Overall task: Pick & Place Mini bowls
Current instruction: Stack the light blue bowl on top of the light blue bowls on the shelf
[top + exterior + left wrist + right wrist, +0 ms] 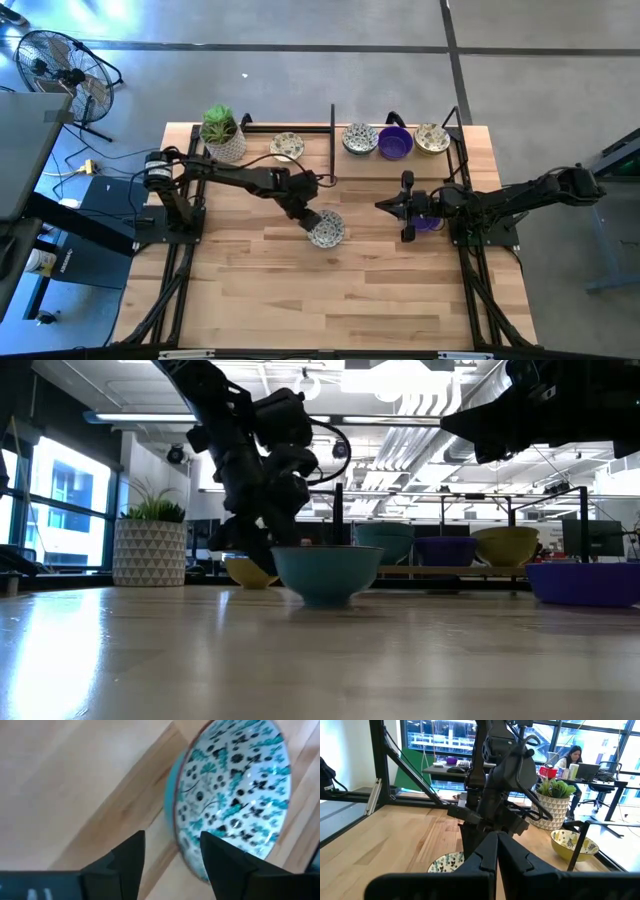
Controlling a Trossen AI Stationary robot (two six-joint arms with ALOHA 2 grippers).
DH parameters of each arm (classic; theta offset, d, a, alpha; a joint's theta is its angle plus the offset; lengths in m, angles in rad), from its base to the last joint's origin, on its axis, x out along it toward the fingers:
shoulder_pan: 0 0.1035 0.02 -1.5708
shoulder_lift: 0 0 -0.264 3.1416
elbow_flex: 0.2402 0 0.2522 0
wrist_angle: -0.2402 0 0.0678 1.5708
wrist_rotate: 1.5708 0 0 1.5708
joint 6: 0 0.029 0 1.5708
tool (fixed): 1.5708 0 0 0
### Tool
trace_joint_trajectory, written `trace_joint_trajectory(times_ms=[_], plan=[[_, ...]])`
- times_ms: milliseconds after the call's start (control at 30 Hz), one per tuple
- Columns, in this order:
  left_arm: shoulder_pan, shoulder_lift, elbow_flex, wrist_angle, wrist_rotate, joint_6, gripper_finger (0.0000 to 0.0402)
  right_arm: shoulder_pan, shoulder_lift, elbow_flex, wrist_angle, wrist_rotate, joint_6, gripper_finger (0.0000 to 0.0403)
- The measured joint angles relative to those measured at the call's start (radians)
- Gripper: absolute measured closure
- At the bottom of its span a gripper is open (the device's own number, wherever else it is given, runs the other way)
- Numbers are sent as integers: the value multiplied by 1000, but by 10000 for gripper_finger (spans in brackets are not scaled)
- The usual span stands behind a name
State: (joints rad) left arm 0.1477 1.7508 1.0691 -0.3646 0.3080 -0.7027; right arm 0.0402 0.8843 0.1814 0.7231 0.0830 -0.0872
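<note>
A mini bowl (327,229) with a white, green-speckled inside and a teal outside (327,572) stands on its base in the middle of the table. My left gripper (172,837) slants down at its left rim (174,827), open. One finger (131,851) stands outside the rim, the other (222,852) over the bowl's inside, and a gap shows at the outer finger. My right gripper (496,851) is shut and empty. It hovers level at the table's right (405,205), above a purple mini bowl (431,224).
Along the far edge stand a patterned bowl (287,146), another patterned bowl (359,138), a purple bowl (395,143) and a yellowish patterned bowl (432,138), among black frame posts (332,125). A white pot with a green plant (222,134) stands at the far left. The near half of the table (330,300) is bare wood.
</note>
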Motion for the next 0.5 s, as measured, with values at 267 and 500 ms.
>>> trace_joint_trajectory(times_ms=[267, 500], plan=[[-32, -137, -8, -111, -202, 219, 260, 9, 0, 0, -23, 7, 1, 402], [-121, -326, -238, 167, -387, 274, 375, 80, 19, 0, -52, 154, 8, 402]])
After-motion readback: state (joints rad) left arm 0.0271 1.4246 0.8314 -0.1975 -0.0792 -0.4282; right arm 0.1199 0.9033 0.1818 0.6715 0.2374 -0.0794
